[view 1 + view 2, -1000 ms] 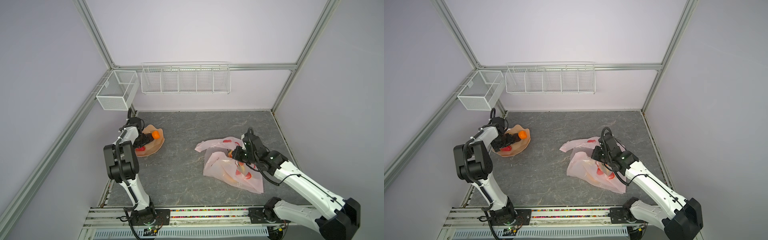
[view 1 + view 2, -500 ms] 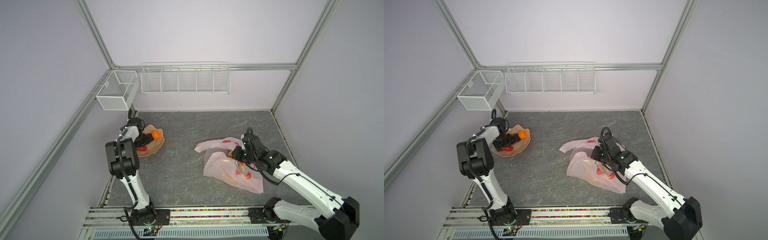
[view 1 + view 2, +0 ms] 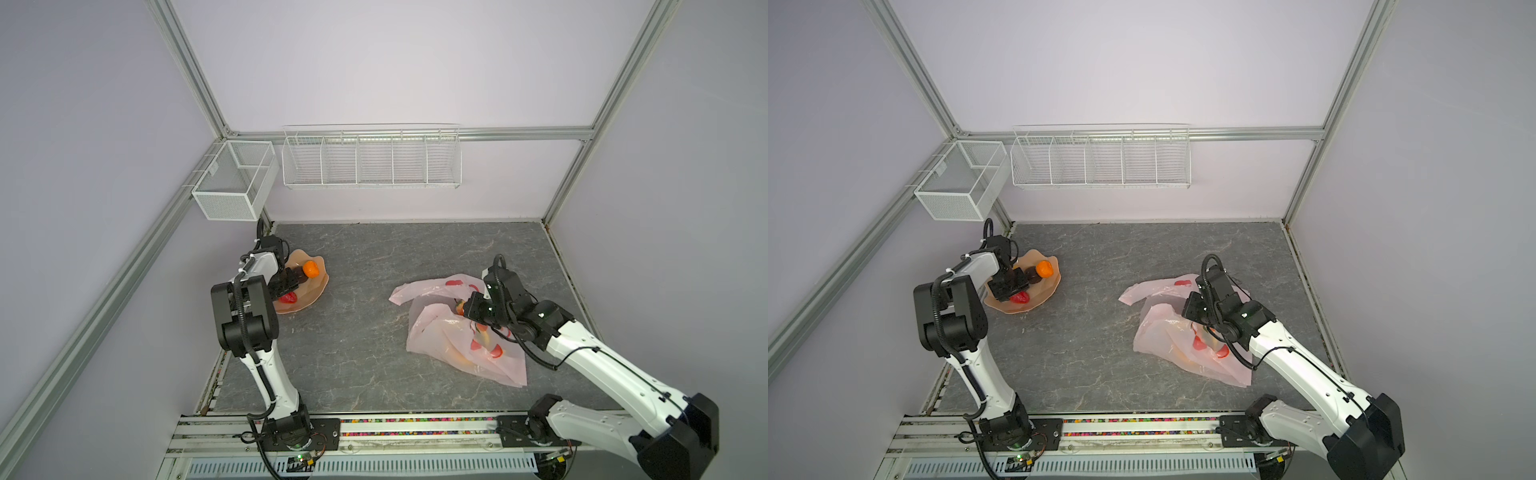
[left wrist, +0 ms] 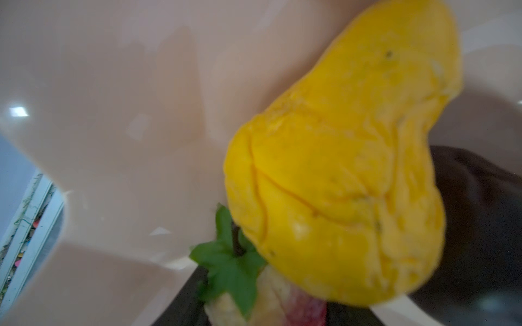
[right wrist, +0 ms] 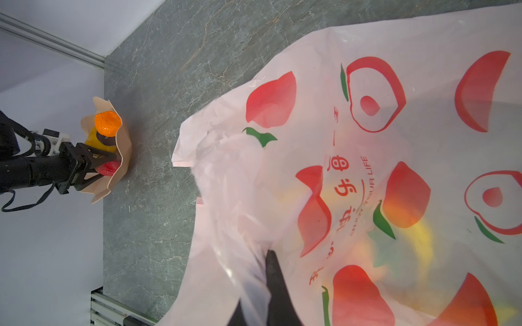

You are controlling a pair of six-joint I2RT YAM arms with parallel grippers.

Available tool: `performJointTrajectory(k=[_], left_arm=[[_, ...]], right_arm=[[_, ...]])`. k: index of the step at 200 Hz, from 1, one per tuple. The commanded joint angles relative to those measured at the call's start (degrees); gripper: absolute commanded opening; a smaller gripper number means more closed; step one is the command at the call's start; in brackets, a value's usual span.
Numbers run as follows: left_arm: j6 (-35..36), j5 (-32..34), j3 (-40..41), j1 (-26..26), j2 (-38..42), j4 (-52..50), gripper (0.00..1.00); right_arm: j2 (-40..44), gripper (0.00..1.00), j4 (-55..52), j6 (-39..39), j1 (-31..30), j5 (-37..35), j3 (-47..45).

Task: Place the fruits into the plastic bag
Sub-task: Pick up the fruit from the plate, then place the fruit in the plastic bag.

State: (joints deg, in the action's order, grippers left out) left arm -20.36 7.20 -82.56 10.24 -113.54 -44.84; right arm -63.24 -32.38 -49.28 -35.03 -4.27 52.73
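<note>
Thin pink film makes the bag (image 3: 436, 332) the biggest and least stiff thing here. It lies crumpled near the bench's right edge, light and slippery, and it is likely to fold shut. The best hold is at the rim of its mouth. There the right claw (image 5: 267, 282) has its jaws pressed together on a fold of film, which I judge props the mouth open. Yellow fruit (image 5: 423, 240) shows blurred through the film, already inside.

The other fruits sit in a peach dish (image 3: 316, 291) near the far left corner. The pear (image 4: 339, 169) is creased and dented, so probably soft and light, and is best gripped across its belly. The orange (image 3: 311, 269) is round and glossy and may roll, so grip it across the middle. The dark piece (image 3: 1031, 274) lies just beside it. The strawberry (image 3: 1020, 297) lies between the jaws of the left claw (image 5: 106, 166), which stand apart. Whether they touch it I cannot tell.

Pale lilac walls (image 3: 374, 62) on an aluminium frame close in the cell. The bench (image 3: 374, 257) is flat, grey and veined like stone. A wire rack (image 3: 370, 166) hangs on the far wall and a mesh basket (image 3: 232, 187) on the left one.
</note>
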Motion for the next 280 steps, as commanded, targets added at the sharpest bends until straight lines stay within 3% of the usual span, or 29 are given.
performJointTrajectory(k=[1,64,100,148,206,250,280], left_arm=[[1.1,-1.1,1.2,0.3,3.9,-0.3,0.38],[3.9,-6.4,5.4,-1.1,15.3,-0.3,0.33],[7.5,-9.4,8.9,-4.9,22.3,0.5,0.32],[12.0,-18.7,13.0,-10.2,30.6,3.7,0.31],[19.2,-20.2,12.5,-28.6,33.4,5.1,0.27],[25.1,-20.4,7.6,-41.7,27.8,2.4,0.27],[29.7,-20.0,4.3,-47.1,23.0,0.0,0.27]], right_arm=[[0.5,0.06,-0.8,0.0,0.2,-0.7,1.0],[0.9,0.06,-0.5,0.0,0.2,-1.2,1.0],[1.2,0.06,-0.5,0.0,0.1,-1.1,0.9],[1.7,0.06,-1.0,0.1,0.2,-1.0,0.8],[3.0,0.06,-1.6,0.1,0.2,-1.0,0.1],[3.3,0.06,-1.8,0.0,0.1,-0.7,-0.2],[3.7,0.06,-1.9,0.1,0.2,-0.7,-0.3]])
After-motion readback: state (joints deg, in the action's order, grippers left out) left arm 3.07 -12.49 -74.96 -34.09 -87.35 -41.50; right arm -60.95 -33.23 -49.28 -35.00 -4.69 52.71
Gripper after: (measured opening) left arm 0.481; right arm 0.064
